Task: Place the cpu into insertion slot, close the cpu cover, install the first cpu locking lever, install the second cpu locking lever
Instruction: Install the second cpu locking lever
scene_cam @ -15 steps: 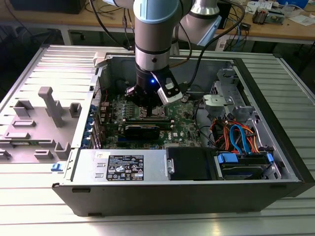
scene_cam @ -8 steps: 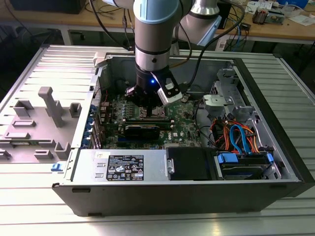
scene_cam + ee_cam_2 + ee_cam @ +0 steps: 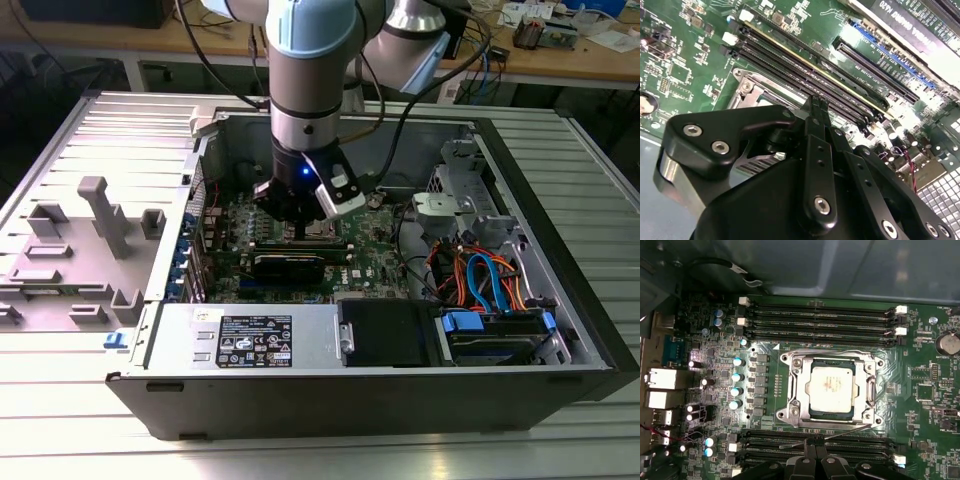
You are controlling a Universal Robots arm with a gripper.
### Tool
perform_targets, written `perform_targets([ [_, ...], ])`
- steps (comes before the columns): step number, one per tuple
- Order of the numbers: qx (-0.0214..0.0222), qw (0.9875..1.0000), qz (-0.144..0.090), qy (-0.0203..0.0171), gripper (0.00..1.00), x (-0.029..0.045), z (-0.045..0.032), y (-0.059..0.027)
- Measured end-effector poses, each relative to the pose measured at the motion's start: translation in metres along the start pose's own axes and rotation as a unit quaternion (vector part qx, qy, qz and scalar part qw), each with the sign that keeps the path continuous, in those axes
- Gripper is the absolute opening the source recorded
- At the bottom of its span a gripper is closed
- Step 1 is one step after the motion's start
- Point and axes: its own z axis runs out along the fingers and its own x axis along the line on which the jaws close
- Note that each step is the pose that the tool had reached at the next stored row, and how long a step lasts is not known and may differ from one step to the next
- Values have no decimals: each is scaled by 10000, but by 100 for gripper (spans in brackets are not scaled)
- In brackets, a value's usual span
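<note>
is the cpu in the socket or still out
In. The cpu lies flat inside the insertion slot, with the cpu cover framing it, seen in the first wrist view.

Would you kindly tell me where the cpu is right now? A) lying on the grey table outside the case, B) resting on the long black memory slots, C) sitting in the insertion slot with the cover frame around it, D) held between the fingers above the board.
C: in the first wrist view the cpu lies flat in the insertion slot, framed by the cpu cover.
</note>
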Motion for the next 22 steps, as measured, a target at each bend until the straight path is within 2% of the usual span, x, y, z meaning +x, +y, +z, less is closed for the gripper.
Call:
perform_targets([
  [1,-40,10000,-17,-2,11,6,11,1],
  [2,-55,10000,-19,-3,11,11,12,0],
  [8,-73,10000,-20,7,11,7,-10,-14],
  [9,-97,10000,-19,11,11,3,-10,-19],
  [10,-166,9999,-19,14,11,1,-11,-36],
  [11,-211,9998,-20,12,11,2,-10,-56],
  [13,-239,9997,-20,10,11,3,0,-70],
  [18,-352,9994,-20,2,11,47,38,-95],
  [22,-402,9992,-21,0,11,74,57,-103],
])
